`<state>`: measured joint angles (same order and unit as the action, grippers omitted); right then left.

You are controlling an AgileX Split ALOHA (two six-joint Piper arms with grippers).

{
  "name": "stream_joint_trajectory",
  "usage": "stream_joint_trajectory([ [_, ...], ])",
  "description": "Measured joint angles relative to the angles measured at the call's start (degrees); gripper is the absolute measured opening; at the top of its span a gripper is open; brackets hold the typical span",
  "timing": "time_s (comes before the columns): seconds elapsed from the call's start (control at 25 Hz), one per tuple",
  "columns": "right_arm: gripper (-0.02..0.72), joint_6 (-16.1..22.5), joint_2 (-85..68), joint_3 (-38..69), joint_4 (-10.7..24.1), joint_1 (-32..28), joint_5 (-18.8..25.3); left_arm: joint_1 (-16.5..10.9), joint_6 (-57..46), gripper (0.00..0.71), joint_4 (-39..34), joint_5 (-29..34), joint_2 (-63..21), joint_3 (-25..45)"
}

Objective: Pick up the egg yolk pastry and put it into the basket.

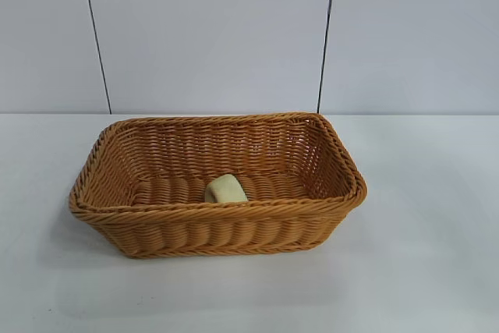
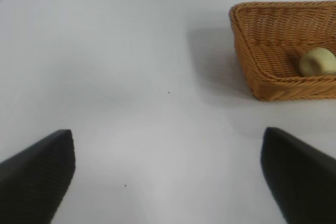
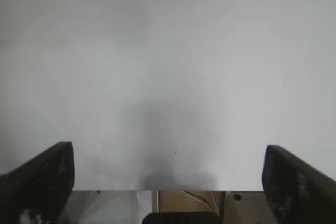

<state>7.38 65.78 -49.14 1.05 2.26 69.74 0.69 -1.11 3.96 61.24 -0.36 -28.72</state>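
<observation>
**Pastry already in the basket, both grippers empty**

You have one egg yolk pastry (image 1: 225,189) and one basket (image 1: 218,228) on the white table (image 1: 421,271). The pastry lies inside the basket, on the woven floor against the near wall, roughly at the middle of that wall and tipped on its side. Nothing else is in the basket. From how things lie, the placing looks done.

Your left gripper (image 2: 168,174) sits to the left of the basket, well apart from it, with its fingers spread wide and nothing between them. Your right gripper (image 3: 168,177) hangs over bare table near the table's edge, fingers likewise spread wide and empty; neither basket nor pastry shows in its view.

If you need to take the pastry up again, treat it as light and probably soft or crumbly: a rounded, smooth lump that may dent under a hard squeeze or roll out of a loose one. Take hold across its widest part, on two opposite sides, and close gently. Lying against the near wall, it leaves little room for a finger on that side, so come straight down and mind the braided rim. The basket looks stiff but light, and may slide if bumped.
</observation>
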Motion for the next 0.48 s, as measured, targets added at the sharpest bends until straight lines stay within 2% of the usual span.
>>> stream_joint_trajectory([
  [0.12,0.696,-0.9,-9.3,5.9,-0.1,0.0,-1.2,0.0,0.0,0.692,0.0,0.0,0.0,0.0],
  [0.28,0.696,-3.8,-21.4,13.7,-0.1,0.0,-6.1,0.0,0.0,0.692,0.0,0.0,0.0,0.0],
  [0.48,0.696,-4.8,-37.1,20.1,-0.2,0.0,-9.9,0.0,0.0,0.692,0.0,0.0,0.0,0.0],
])
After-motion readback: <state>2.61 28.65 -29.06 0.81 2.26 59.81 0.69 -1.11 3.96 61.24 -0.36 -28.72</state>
